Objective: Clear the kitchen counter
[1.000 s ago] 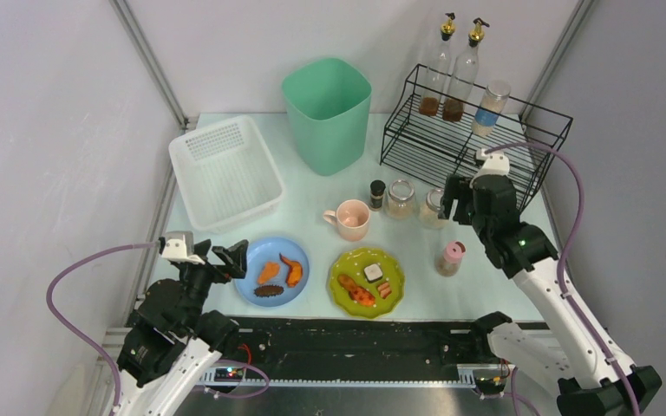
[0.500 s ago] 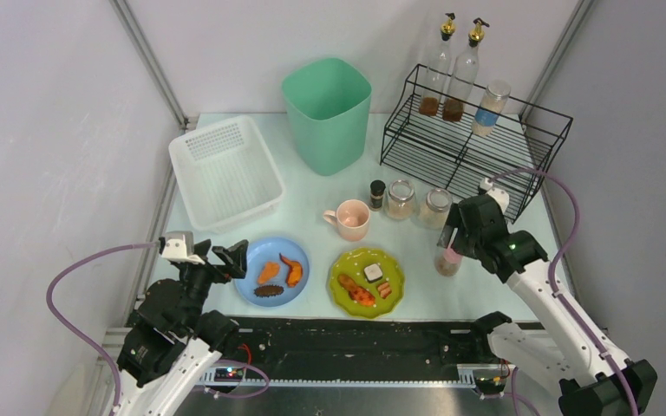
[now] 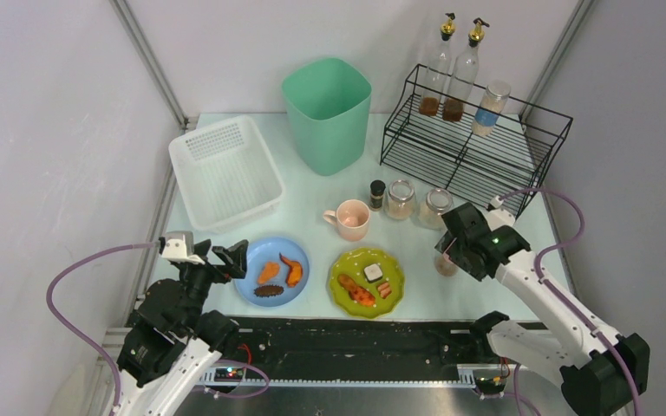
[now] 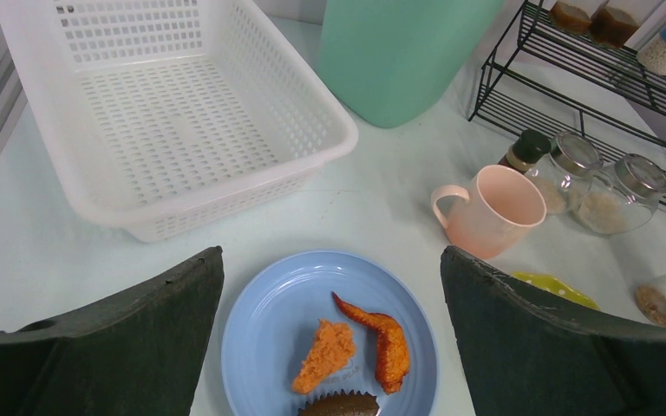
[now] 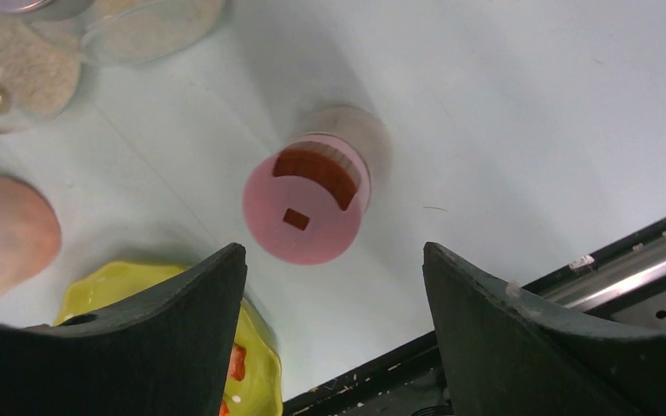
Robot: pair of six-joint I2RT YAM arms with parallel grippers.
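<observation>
The right arm has pulled back from the wire rack (image 3: pixel 468 147) toward the near edge. The right pincer (image 5: pixel 331 256) now hangs low over the pink-lidded shaker (image 5: pixel 306 198), its fingers spread wide on either side of the lid and touching nothing.

The desk (image 3: pixel 308 204), pale mint and glossy, fills the floor of the booth ahead of both arm bases. The shaker stands on it at about four o'clock. Nearer six o'clock sit a green plate (image 3: pixel 347 264) and a blue plate (image 3: pixel 247 277), each with bits of food. A pink cup (image 3: pixel 351 217) is just beyond them, with a dark-capped bottle (image 3: pixel 377 192) and two glass jars (image 3: pixel 400 198) in a row beside it.

A white basket (image 3: pixel 225 169) sits at ten o'clock, a green bin (image 3: pixel 327 113) at twelve and the rack at two. The left pincer (image 4: pixel 331 260) hovers at eight o'clock by the blue plate's rim, gaping wide and holding nothing.
</observation>
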